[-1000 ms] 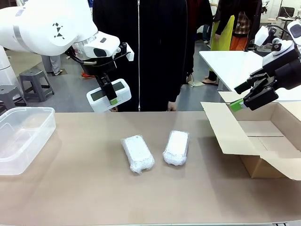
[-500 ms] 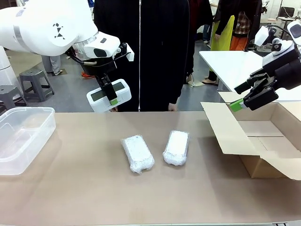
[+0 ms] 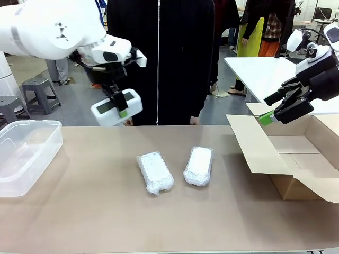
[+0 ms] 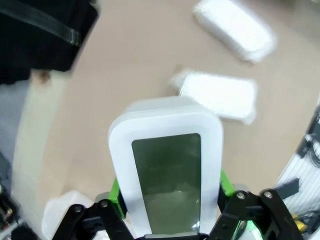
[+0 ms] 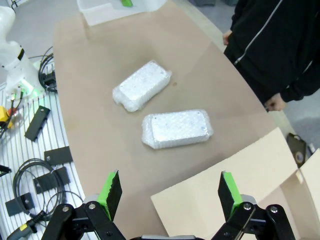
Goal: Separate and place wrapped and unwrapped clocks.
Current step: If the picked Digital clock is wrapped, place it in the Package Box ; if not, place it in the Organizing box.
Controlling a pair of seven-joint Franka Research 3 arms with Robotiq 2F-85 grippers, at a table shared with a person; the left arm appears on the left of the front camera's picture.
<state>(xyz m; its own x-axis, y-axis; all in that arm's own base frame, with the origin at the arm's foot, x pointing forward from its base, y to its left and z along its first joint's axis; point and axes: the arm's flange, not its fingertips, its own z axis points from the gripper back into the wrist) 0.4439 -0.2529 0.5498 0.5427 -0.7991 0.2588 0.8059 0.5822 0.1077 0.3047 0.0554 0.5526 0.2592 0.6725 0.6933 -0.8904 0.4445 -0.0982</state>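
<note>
A bare white clock (image 3: 116, 107) with a dark grey screen hangs in the air above the table's far left part, and my left gripper (image 3: 119, 103) is shut on it. The left wrist view has this clock (image 4: 167, 172) upright between the green pads (image 4: 116, 192). Two film-wrapped clocks lie side by side mid-table, one on the left (image 3: 155, 172) and one on the right (image 3: 198, 165). They also lie below my right gripper (image 5: 170, 192) as two bundles (image 5: 142, 85) (image 5: 176, 128). That gripper (image 3: 271, 108) is open, holds nothing, and hovers at the cardboard box's far left corner.
A clear plastic tub (image 3: 26, 153) stands at the table's left edge. An open cardboard box (image 3: 288, 153) with raised flaps stands at the right. A person in a black jacket (image 3: 159, 58) stands at the far side, a hand (image 3: 194, 120) near the table edge.
My left arm has carried the bare clock a short way to the left. The right arm and the wrapped clocks have not moved.
</note>
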